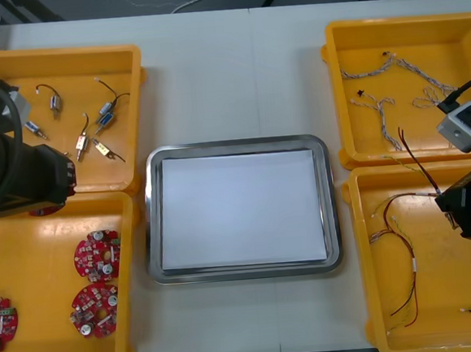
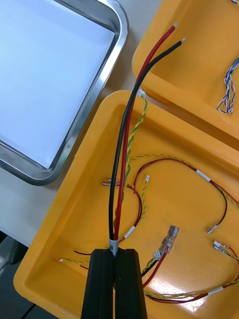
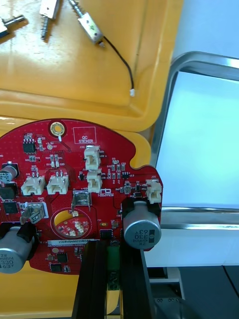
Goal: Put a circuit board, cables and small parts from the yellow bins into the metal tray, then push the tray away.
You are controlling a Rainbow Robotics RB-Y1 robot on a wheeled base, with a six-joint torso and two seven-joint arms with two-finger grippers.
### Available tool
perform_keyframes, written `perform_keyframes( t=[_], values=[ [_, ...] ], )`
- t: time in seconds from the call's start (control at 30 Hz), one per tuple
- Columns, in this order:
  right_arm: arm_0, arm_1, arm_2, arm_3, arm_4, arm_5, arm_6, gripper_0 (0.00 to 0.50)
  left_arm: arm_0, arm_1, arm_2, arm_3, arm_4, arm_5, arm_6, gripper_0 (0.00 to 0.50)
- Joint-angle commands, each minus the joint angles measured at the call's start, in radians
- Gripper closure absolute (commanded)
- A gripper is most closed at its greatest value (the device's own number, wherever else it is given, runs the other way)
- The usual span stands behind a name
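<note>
Nearly closed, left gripper [image 3: 113, 246] pinches circuit board [image 3: 74, 189], right gripper [image 2: 114, 251] black-red cable [image 2: 127, 129].

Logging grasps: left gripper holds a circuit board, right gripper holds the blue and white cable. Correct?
No. The right wrist view shows the right gripper shut on a red and black cable. The left gripper does hold a circuit board.

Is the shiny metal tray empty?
Empty: the tray shows bare white. Left pincer grips a round red circuit board, right pincer a red and black cable, over yellow bins.
</note>
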Motion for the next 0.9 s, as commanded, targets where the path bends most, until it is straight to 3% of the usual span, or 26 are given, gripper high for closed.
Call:
perform_keyframes(
  t=[0.03, 0.23, 0.5, 0.9],
  values=[
    [-0.025, -0.039, 0.010, 0.010, -0.016, 0.004, -0.028, 0.500, -0.145, 0.034, -0.171, -0.004, -0.062, -0.036, 0.155, 0.500],
    [-0.025, -0.039, 0.013, 0.013, -0.014, 0.004, -0.029, 0.500, -0.200, -0.015, -0.300, -0.001, -0.131, -0.075, 0.195, 0.500],
    [-0.025, -0.039, 0.013, 0.013, -0.014, 0.004, -0.029, 0.500, -0.338, -0.064, -0.461, 0.013, -0.131, -0.086, 0.232, 0.500],
    [-0.025, -0.039, 0.013, 0.013, -0.014, 0.004, -0.029, 0.500, -0.490, -0.213, -0.628, 0.096, -0.150, -0.129, 0.261, 0.500]
  ],
)
